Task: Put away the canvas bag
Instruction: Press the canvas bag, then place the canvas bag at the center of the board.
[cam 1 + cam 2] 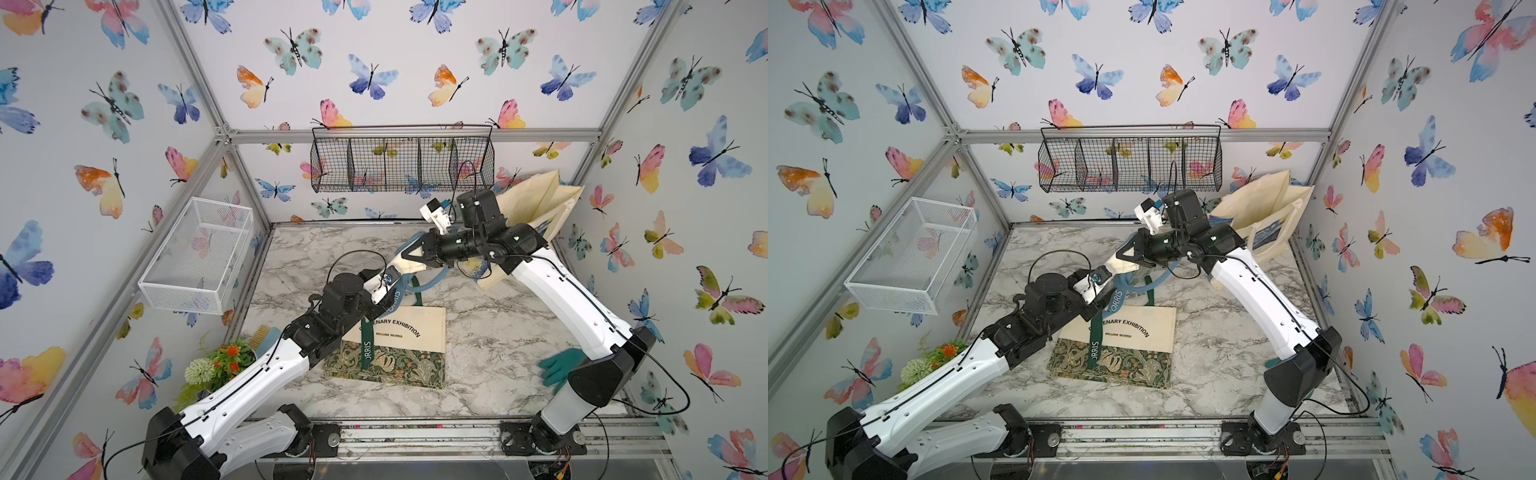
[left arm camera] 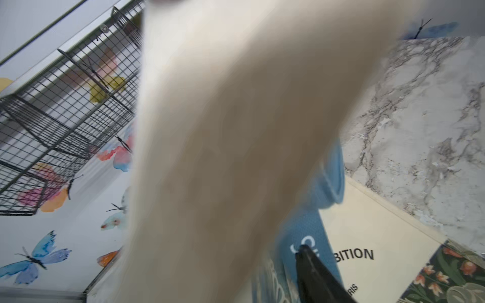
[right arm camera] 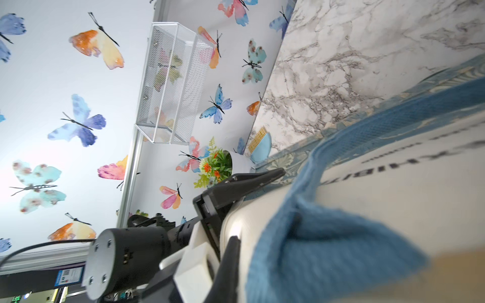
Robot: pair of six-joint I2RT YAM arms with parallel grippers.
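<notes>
The canvas bag [image 1: 402,262] is cream with blue straps [image 1: 406,287] and hangs bunched above the middle of the marble table in both top views. My right gripper [image 1: 411,258] reaches in from the right and is shut on its cream cloth; one of its fingers [image 3: 230,265] lies against the fold. My left gripper [image 1: 398,273] comes up from the left with its jaws around the same bundle. One left finger [image 2: 312,272] rests on a lettered blue strap, and another finger [image 3: 252,181] lies along the cloth. They do not pinch it yet.
A second bag with green handles [image 1: 399,336] lies flat under the held one. An open cream bag [image 1: 540,203] stands in the back right corner. A black wire basket [image 1: 401,166] hangs on the back wall, a white mesh basket [image 1: 195,257] on the left wall. Potted flowers [image 1: 224,361] and a teal glove [image 1: 559,368] sit near the front.
</notes>
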